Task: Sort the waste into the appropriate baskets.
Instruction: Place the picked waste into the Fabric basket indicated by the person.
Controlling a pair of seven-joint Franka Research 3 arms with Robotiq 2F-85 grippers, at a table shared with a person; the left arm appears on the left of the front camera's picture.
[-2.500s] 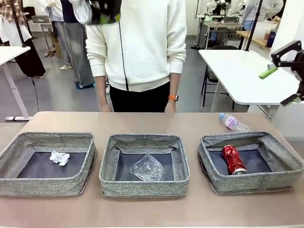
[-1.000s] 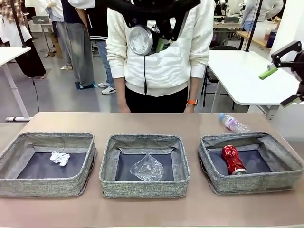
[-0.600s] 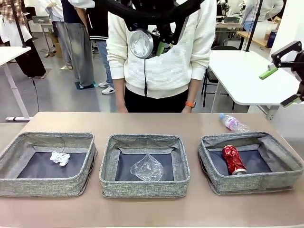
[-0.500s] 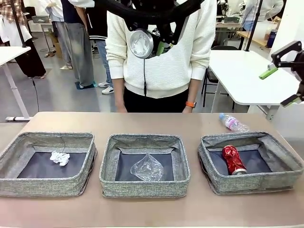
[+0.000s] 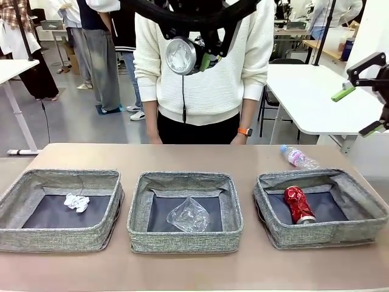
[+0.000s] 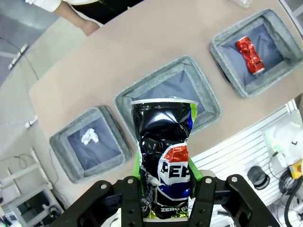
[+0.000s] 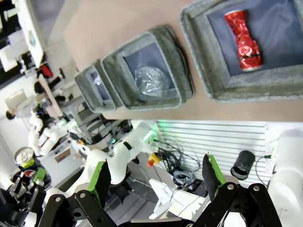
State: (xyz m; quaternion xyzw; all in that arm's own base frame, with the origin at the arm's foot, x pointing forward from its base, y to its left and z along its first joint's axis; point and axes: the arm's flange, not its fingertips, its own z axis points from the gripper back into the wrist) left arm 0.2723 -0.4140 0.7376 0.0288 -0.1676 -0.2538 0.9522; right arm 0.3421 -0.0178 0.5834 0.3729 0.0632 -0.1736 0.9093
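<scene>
Currently, front view: brown table point(image 5: 182, 155) spans the lower frame, with a person point(image 5: 243, 61) in a white sweater standing behind it at upper centre. Three grey baskets sit in a row across the lower half: left basket point(image 5: 61, 176), middle basket point(image 5: 182, 177), right basket point(image 5: 322, 176). Left gripper point(image 5: 189, 52) hangs at top centre, high above the middle basket, clamped on the dented dark-blue can point(image 6: 163, 132), green pads on both sides. Right gripper point(image 7: 156, 175) is at the right edge, jaws spread wide with nothing between them. Dented red can point(image 5: 299, 204) lies in the right basket. Small clear bottle point(image 5: 298, 157) lies on the table just behind that basket. Wrinkly clear plastic piece point(image 5: 188, 214) lies in the middle basket; small white paper wad point(image 5: 76, 202) in the left one.
</scene>
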